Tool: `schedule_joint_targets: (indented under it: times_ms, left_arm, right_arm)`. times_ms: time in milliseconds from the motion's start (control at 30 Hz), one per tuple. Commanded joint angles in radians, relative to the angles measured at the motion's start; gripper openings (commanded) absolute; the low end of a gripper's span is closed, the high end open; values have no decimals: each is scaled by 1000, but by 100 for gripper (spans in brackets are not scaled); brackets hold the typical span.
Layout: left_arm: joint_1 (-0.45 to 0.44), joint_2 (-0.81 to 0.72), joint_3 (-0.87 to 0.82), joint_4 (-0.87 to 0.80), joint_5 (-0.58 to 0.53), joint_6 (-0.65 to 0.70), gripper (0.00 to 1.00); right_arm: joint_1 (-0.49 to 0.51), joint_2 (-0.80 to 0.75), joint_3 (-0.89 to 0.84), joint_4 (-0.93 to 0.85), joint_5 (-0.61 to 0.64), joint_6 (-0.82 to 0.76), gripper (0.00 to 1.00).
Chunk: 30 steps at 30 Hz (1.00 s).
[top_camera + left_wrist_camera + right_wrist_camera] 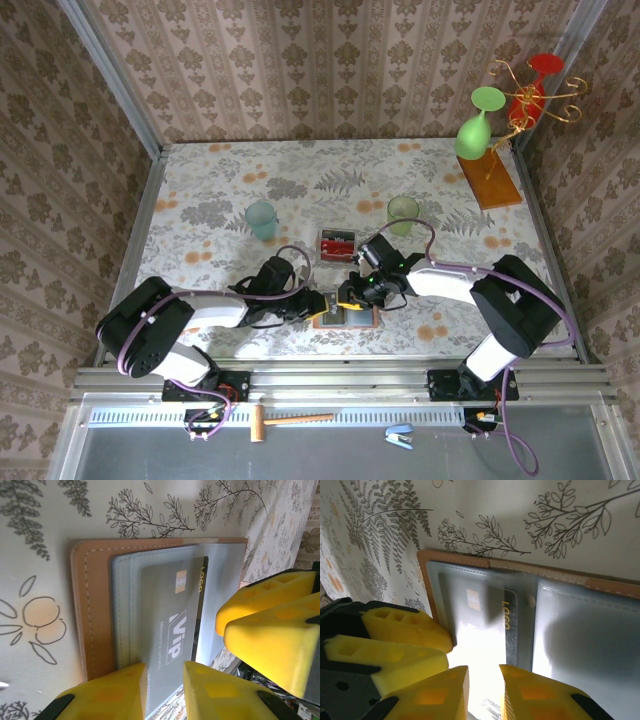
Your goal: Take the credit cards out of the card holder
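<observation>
Left gripper [165, 692] and right gripper [484, 690] both stand narrow, each straddling an edge of the open card holder [95, 605] — pinching or not, I cannot tell. A grey VIP card [167, 630] sits tucked in its pocket, so removal looks unfinished; red cards [338, 244] lie in a clear box [322, 236] just beyond. The holder lies flat at the table's [200, 180] near middle, long axis left–right.

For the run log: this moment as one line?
card holder open | grey card in pocket | left hand, right hand at holder, open
</observation>
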Motion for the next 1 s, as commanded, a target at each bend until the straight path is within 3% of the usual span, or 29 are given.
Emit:
schedule_joint_targets:
  times_ms: [0, 633, 967]
  left_arm:
    - [8, 0, -13, 3, -6, 18, 26]
    - [10, -3, -34, 10, -9, 11, 26]
    - [10, -2, -40, 15, -5, 8, 26]
  right_arm:
    - [9, 21, 26, 6, 8, -1, 21]
    - [16, 62, 30, 13, 2, -6, 20]
    - [15, 69, 45, -71, 50, -50, 20]
